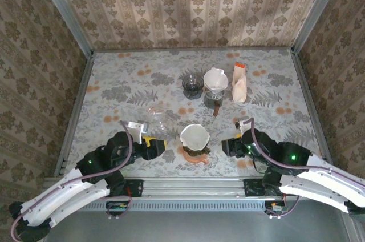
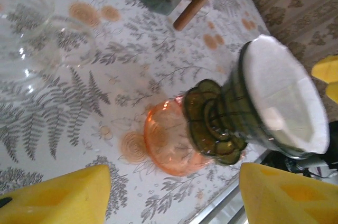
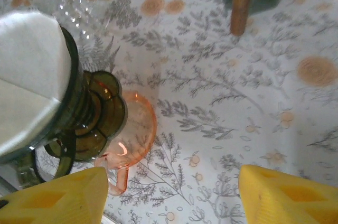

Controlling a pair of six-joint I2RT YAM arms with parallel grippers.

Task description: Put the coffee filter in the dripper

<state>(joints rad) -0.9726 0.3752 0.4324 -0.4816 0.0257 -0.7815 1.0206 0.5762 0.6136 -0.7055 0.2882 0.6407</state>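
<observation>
we see the white coffee filter (image 1: 194, 135) already sitting inside the green glass dripper (image 2: 222, 115), which stands on an orange glass cup (image 3: 134, 129) close to the table's near edge (image 1: 188, 174). farther back, a second white-lined cone (image 1: 215, 79) rests on a carafe with a wooden handle (image 1: 214, 101); just left of it is a dark glass cup (image 1: 193, 83), and we cannot tell if anything is in it. a clear glass vessel (image 1: 158, 117) stands left of the near dripper, and it looks empty to us. we count two filter-lined cones, one orange cup, one dark cup, one clear vessel and one tan packet with an orange top (image 1: 239, 82). the left gripper (image 1: 156, 145) and the right gripper (image 1: 227, 146) flank the dripper well above the table, each with yellow jaws apart and gripping nothing. we find open tabletop along the far left and the right side.
</observation>
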